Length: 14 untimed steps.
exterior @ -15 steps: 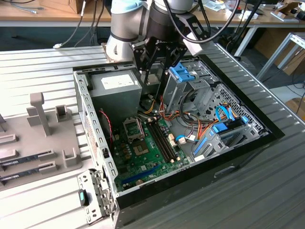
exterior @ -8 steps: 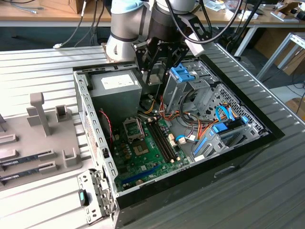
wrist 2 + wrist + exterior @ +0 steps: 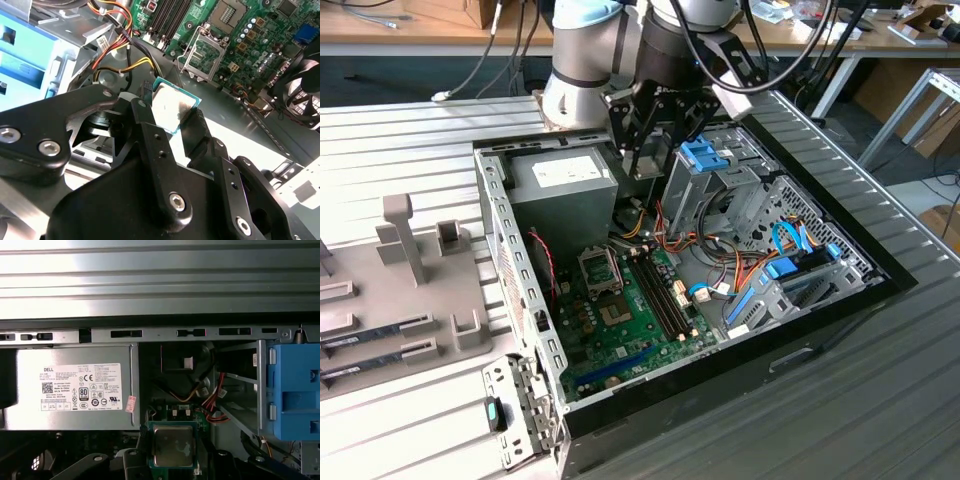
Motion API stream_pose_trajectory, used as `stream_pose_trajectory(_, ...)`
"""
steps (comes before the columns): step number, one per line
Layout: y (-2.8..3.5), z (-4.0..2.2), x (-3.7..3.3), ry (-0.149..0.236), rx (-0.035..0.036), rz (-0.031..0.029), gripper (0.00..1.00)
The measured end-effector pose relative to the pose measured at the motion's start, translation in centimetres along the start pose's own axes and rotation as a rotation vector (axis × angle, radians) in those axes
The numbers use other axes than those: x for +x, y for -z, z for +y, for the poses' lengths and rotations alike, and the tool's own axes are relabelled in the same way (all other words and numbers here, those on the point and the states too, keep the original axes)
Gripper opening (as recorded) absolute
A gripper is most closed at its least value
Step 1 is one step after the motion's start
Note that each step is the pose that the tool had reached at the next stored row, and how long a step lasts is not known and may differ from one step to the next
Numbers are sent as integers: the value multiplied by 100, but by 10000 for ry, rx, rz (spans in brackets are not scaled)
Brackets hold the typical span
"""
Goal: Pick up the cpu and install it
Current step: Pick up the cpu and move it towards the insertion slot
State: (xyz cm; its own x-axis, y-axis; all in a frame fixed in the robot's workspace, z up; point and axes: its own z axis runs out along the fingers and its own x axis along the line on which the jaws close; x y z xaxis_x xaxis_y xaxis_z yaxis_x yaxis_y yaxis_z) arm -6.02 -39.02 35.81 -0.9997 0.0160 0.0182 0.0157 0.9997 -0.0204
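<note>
The black two-fingered gripper [image 3: 172, 114] is clenched on the cpu [image 3: 172, 105], a small flat square chip with a silver-grey metal top and a thin green edge, its jaws pinching two opposite edges. In the first wrist view the cpu [image 3: 173, 445] hangs in the air just beside the grey metal power supply box [image 3: 75, 385], over the gap between that box and the blue plastic drive cage [image 3: 292, 390].

The power supply carries a white rectangular label [image 3: 82, 387] of small print, certification marks and a square code. A small pink sticker [image 3: 131, 403] sits at the label's corner.

Red, orange and yellow wires [image 3: 120, 30] run close under the gripper. Farther from the power supply, the dark metal socket frame [image 3: 200, 52] lies on the green motherboard [image 3: 240, 30], well apart from the cpu. Black memory slots [image 3: 665, 295] lie beside it.

The open black computer case [image 3: 840, 300] rests on a ribbed grey metal table [image 3: 400, 130]. A grey tray of part holders [image 3: 410, 250] lies beyond the power supply towards the exterior view's left. Wooden benches [image 3: 420, 30] stand behind.
</note>
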Motion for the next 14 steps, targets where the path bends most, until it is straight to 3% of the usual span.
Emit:
stream_pose_trajectory(9,-18,-25,-26,0,1,0,47)
stream_pose_trajectory(14,-27,-110,-28,-1,-1,-1,47)
